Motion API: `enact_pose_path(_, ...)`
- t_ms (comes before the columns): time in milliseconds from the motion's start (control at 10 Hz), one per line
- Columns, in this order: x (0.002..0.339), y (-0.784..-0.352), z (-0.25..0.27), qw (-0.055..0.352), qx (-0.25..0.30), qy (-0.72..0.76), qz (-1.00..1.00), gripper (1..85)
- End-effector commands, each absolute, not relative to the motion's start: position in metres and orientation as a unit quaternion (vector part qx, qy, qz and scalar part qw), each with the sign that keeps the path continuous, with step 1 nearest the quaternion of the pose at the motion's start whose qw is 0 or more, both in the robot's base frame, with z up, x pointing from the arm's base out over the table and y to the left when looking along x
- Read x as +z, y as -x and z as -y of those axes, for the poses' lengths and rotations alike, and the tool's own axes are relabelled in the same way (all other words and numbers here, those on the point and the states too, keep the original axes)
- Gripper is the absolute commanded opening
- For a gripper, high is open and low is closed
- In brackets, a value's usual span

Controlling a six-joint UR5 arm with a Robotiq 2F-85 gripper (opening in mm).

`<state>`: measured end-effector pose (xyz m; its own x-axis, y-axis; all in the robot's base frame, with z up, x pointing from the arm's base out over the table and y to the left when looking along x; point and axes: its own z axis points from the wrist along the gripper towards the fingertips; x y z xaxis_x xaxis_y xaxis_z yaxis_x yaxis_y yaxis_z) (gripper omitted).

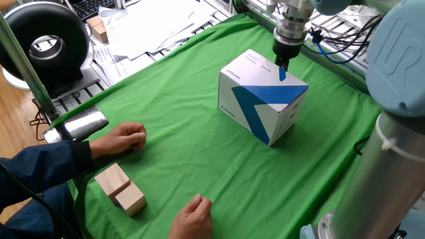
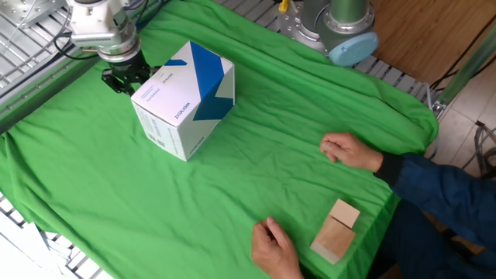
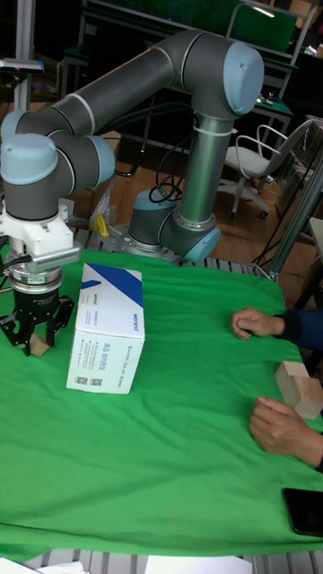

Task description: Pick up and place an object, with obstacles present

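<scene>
The object point(image 3: 39, 344), a tiny pale-wood cube, sits between the fingers of my gripper point(image 3: 36, 339) in the tall fixed view, just above the green cloth. My gripper point(image 1: 282, 72) hangs close beside the far side of the obstacle point(image 1: 262, 96), a large white box with blue shapes. In the other fixed view my gripper point(image 2: 124, 77) is at the upper left corner of the box point(image 2: 182, 101), and the cube is hidden there. The box point(image 3: 106, 339) stands upright right of the gripper.
Two larger pale wooden blocks point(image 1: 121, 188) lie near the person's hands point(image 1: 123, 138) at the cloth's near edge. A black phone point(image 3: 305, 511) lies at the cloth's corner. Papers and a round black device point(image 1: 46, 43) sit beyond the table edge.
</scene>
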<state>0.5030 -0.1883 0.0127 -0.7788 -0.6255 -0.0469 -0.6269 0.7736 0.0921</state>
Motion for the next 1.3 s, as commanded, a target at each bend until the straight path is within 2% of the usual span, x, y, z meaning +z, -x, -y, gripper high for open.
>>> enact_pose_path(0, 0.010, -0.503, 0.186, 0.010, 0.059, 0.322, -0.945, 39.0)
enact_pose_path(200, 0.013, -0.499, 0.190, 0.004, 0.057, 0.316, -0.947, 29.0)
enact_pose_path(500, 0.015, -0.507, 0.187, 0.012, 0.050, 0.298, -0.953, 1.3)
enact_pose_path(600, 0.018, -0.507, 0.183, 0.011, 0.057, 0.296, -0.953, 1.3)
enact_pose_path(800, 0.047, -0.506, 0.183, 0.002, 0.054, 0.303, -0.952, 1.3)
enact_pose_path(1000, 0.076, -0.502, 0.200, -0.021, 0.003, 0.333, -0.943, 1.3)
enact_pose_path(1200, 0.095, -0.485, 0.203, -0.055, -0.015, 0.348, -0.936, 1.3)
